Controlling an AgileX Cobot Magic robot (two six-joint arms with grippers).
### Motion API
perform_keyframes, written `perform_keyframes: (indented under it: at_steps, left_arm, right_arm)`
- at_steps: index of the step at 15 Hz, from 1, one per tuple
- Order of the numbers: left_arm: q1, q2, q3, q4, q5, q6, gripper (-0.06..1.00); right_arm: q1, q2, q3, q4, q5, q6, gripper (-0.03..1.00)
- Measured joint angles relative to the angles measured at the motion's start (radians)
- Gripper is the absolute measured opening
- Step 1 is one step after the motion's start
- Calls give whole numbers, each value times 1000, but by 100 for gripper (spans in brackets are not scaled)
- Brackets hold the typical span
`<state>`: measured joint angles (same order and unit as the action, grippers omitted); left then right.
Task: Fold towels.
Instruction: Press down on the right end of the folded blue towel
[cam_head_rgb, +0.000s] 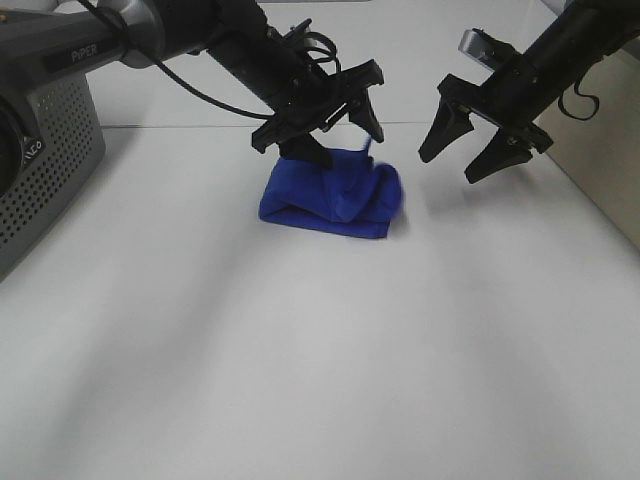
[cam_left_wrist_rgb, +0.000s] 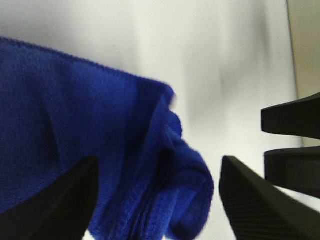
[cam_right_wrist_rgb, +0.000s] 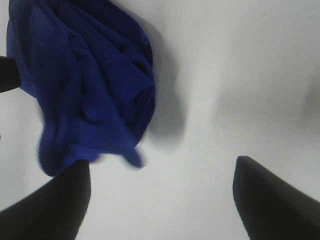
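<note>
The royal-blue towel (cam_head_rgb: 330, 195) lies bunched in a loose, crumpled bundle on the white table, at the back middle. My left gripper (cam_head_rgb: 342, 135) is open just above the towel's rear edge, one finger (cam_head_rgb: 308, 150) touching or nearly touching the cloth. In the left wrist view the towel (cam_left_wrist_rgb: 75, 130) lies under and between the spread fingers of that gripper (cam_left_wrist_rgb: 155, 210). My right gripper (cam_head_rgb: 468, 150) is open and empty, hovering to the right of the towel, apart from it. In the right wrist view the towel (cam_right_wrist_rgb: 80, 75) lies beyond the open gripper (cam_right_wrist_rgb: 160, 200).
A grey perforated box (cam_head_rgb: 50, 150) stands at the left edge of the table (cam_head_rgb: 300, 350). A beige panel (cam_head_rgb: 610, 150) borders the table on the right. The right gripper's fingers (cam_left_wrist_rgb: 295, 145) show in the left wrist view.
</note>
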<state>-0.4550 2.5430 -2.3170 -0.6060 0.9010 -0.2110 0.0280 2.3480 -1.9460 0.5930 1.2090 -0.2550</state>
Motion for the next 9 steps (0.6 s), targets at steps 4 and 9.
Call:
perform_keyframes:
  at_steps: [4,9]
  left_arm:
    - [19,-16,0,-33,-38,130,75]
    - [200,-113,0,26,-41,174,75]
  right_arm:
    - [0,-43,0,68,0,-6,76]
    - [68,-55,0,297,1,-57,76]
